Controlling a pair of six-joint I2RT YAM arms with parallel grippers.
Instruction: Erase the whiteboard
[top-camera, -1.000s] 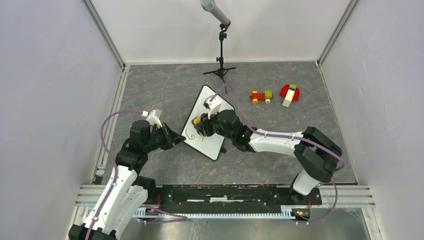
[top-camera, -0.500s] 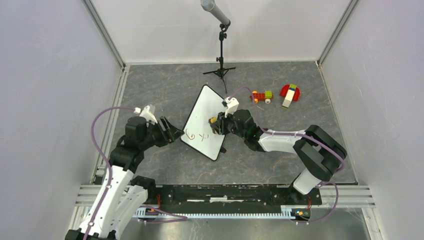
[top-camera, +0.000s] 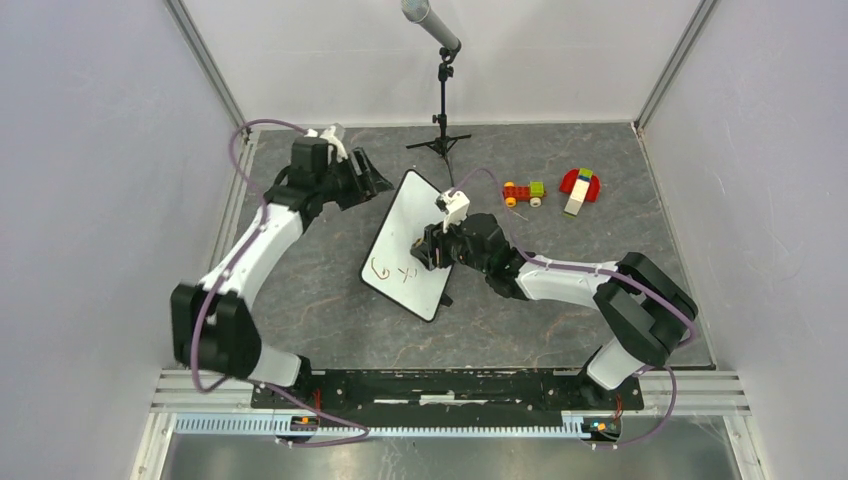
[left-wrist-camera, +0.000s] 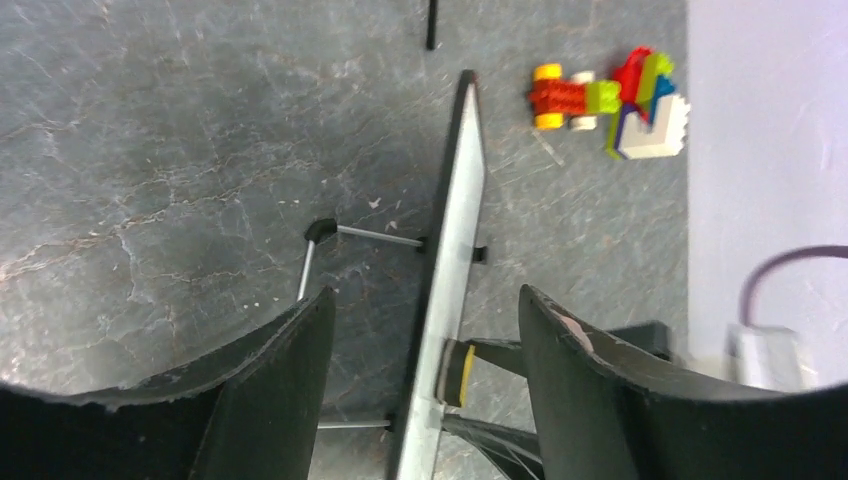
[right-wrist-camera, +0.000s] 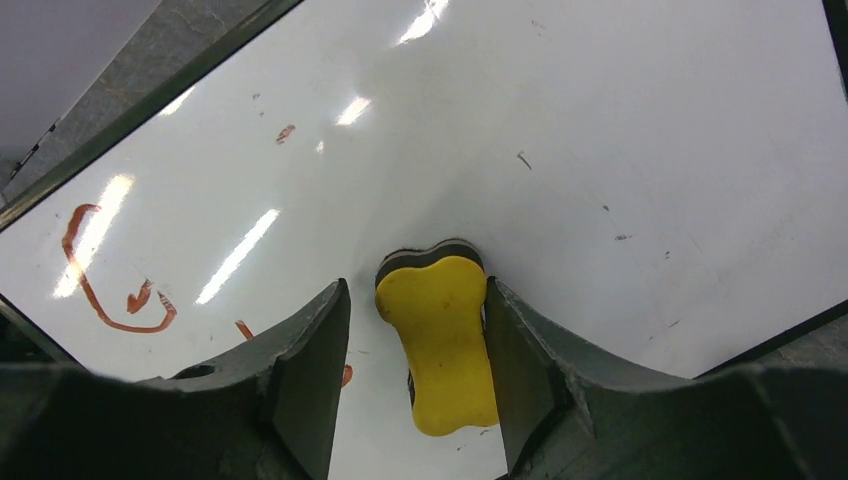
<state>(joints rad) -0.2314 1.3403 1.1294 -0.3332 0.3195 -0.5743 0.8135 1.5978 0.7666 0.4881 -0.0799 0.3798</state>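
Looking at the whiteboard (top-camera: 400, 225) propped up about mid-table, corner-on to the arms, well apart from the toy car (top-camera: 523, 192) and the block pile (top-camera: 579, 188) off to the far right. Got red scribbles (top-camera: 390, 272) at the near-left end, mostly plain white elsewhere apart from a few faint specks.

Then the right gripper (top-camera: 428, 252), sitting against the board face roughly halfway along. From its wrist cam: yellow eraser (right-wrist-camera: 438, 340) flat on the board between the fingers (right-wrist-camera: 300, 390), jaws parted a little, with a sliver of white showing on one side of it, so not squeezed. Seems to touch the other finger, but hard to call from that angle. Barely visible from overhead, buried under the wrist.

Next the left gripper (top-camera: 375, 182), up by the board's far corner, close but not touching, jaws wide apart and holding nothing. Through its cam, only the board's thin edge, plus wire legs (left-wrist-camera: 370, 235) behind it and a bit of yellow peeking out in front. Lower end of the board cut off there. Part of the scribble tucked behind a finger in the right wrist view.
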